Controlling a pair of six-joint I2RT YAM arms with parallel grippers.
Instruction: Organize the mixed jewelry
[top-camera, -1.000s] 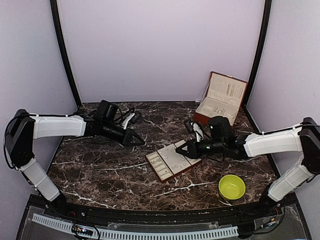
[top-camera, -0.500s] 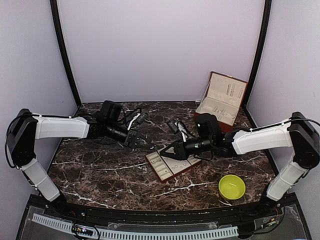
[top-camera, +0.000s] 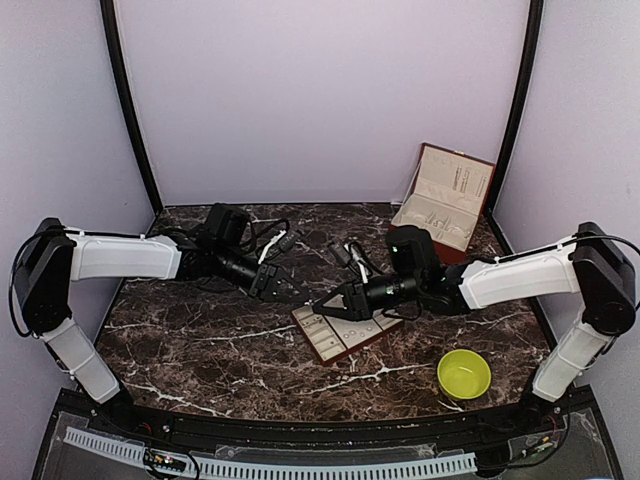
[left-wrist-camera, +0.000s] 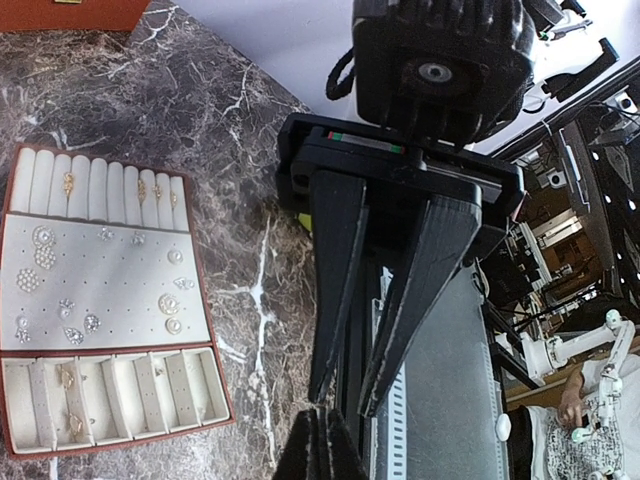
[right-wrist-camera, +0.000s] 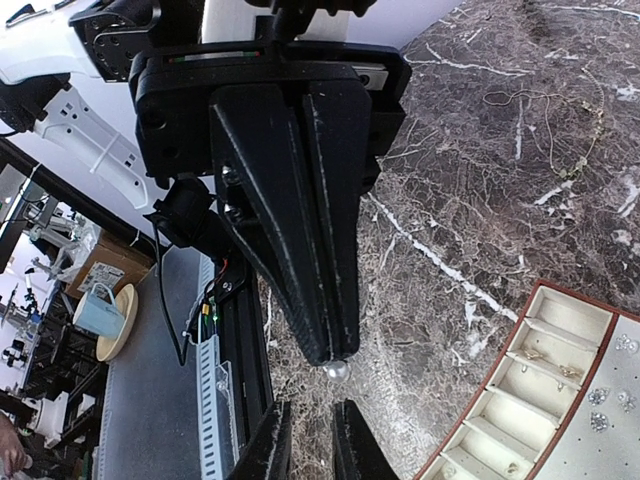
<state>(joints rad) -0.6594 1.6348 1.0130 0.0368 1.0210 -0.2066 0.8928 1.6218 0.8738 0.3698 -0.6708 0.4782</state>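
1. So the whole thing hinges on one tiny silvery stud (right-wrist-camera: 337, 370). It sits right at the tip of the left end effector (right-wrist-camera: 333, 350), which is clamped fully shut and looks to be pinching it.
2. The right end effector (right-wrist-camera: 312, 440) faces it nose to nose. Its fingers are only narrowly apart, with nothing between them, and the stud hangs just past their tips. From the right wrist view the stud lines up closer to one finger than with the middle of the gap, so I'd guess a small sideways nudge is needed before closing.
3. Both end effectors lie roughly along one line, so the stud is straight ahead of the right one along its long axis. The right arm is obviously the nearer taker. This reads to me like a handover, but that's just my guess.
4. Pose: in the top view both arms are stretched low over the marble bench (top-camera: 200, 340). They reach in from opposite sides and meet just beside the far-left corner of the compartment tray (left-wrist-camera: 120, 280).
5. Rest of the mixed jewelry: a bunch of small pieces already sit on the tray's cream panel and in its slots. A thin chain (right-wrist-camera: 530, 96) lies loose on the bench, well apart from the tips.
6. Risk-wise, that stud is tiny and round, so it could easily pop out during the swap.
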